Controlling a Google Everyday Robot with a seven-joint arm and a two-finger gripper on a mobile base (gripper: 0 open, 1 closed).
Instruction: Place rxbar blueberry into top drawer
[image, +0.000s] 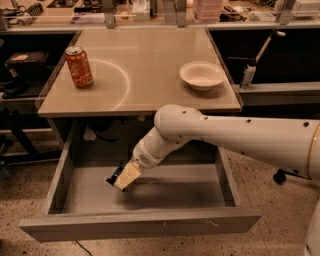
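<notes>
The top drawer (175, 196) stands pulled open below the table, wide, shallow and grey. My gripper (121, 178) reaches down into its left half, a little above the flat bottom. Its pale fingers are shut on the rxbar blueberry (113, 175), of which only a small dark edge shows at the gripper's left side. The white arm (235, 137) comes in from the right, across the drawer's right part.
An orange soda can (78, 66) stands on the tabletop (145, 55) at the left. A white bowl (202, 75) sits at the right. A white bottle (247, 75) stands on the shelf to the right. The drawer's front panel (140, 225) juts toward the floor space.
</notes>
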